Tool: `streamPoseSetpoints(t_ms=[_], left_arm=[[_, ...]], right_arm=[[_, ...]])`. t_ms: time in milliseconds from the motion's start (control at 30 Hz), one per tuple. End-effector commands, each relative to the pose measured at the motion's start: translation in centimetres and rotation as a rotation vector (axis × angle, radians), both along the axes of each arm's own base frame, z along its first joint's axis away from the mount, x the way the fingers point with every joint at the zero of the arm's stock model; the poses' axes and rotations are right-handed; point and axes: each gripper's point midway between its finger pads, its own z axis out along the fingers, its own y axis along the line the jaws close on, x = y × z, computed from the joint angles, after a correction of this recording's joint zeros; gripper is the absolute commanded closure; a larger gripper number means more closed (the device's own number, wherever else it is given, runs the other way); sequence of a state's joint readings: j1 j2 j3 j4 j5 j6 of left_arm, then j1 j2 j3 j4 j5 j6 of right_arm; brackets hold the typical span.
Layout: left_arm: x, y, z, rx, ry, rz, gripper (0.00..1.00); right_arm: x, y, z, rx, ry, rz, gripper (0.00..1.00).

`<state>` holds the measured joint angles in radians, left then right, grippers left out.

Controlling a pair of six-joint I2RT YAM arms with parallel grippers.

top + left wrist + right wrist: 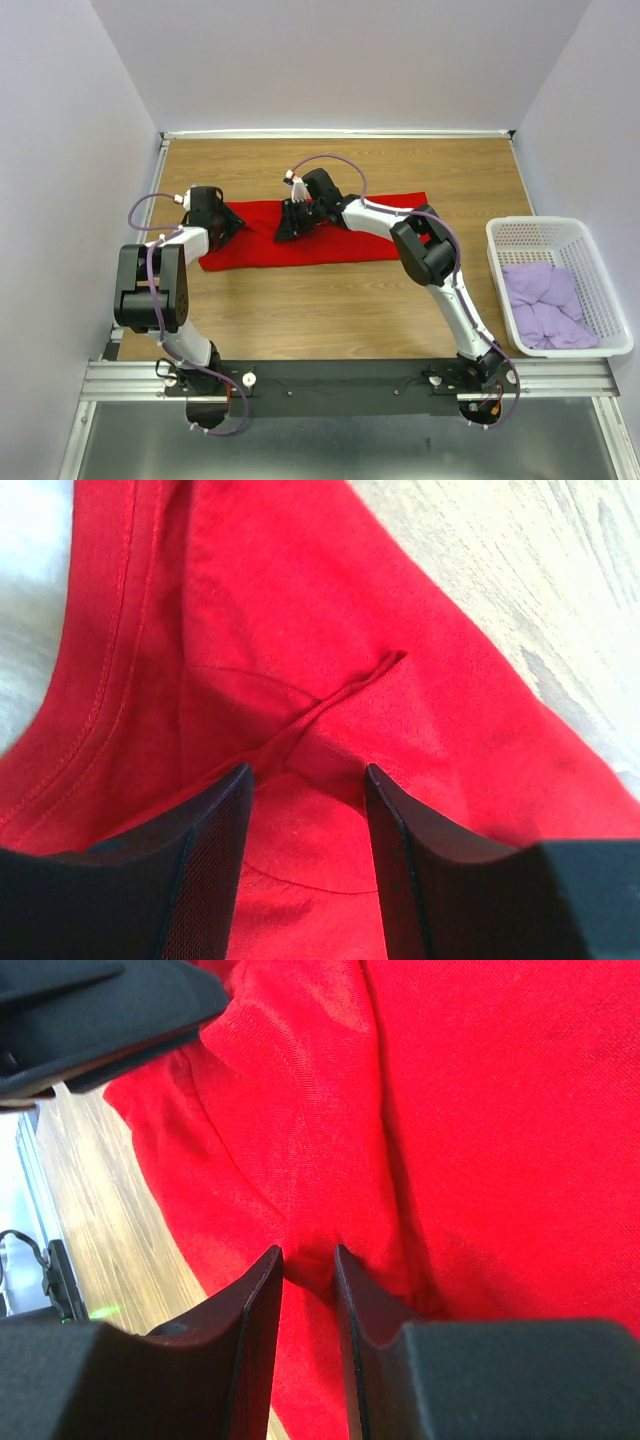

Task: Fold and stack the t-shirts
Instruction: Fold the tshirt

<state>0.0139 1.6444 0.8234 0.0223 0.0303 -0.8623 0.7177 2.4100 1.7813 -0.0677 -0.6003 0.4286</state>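
lab: bare walls (330,60) enclosing rail-mounted arms (440,270).

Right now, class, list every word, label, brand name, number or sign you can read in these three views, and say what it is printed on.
None: no readable text shows in any view.
The red t-shirt shows plain cloth, with no print or tag visible.
The lilac t-shirts and the white basket carry no visible lettering.
The arms and the black rail show no marking large enough to read.

White arm links (455,300), black joints, lilac cables (looping loosely), black claw fingers (205,870)
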Motion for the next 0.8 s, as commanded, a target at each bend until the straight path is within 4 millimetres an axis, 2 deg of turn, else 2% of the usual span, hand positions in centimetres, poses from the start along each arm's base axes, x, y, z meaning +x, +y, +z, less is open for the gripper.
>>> streamPoseSetpoints(t_ms=[0, 167, 333, 767], left_arm=[[0.9, -0.1, 2.4, -0.062, -0.102, 0.057, 0.43], [1.2, -0.7, 3.5, -0.116, -0.122, 0.068, 0.43], [1.1, -0.3, 5.0, -0.112, -0.171, 0.106, 0.43], [0.0, -1.4, 2.6, -0.175, -0.114, 0.119, 0.43]], right_arm=[[-1.5, -2.3, -3.9, -0.111, 0.075, -0.002, 0.65], [-1.5, -2.3, -3.8, -0.107, 0.078, 0.001, 0.65], [-1.5, -2.2, -3.7, -0.102, 0.079, 0.004, 0.65], [-1.6, -2.1, -3.7, -0.098, 0.086, 0.005, 0.65]])
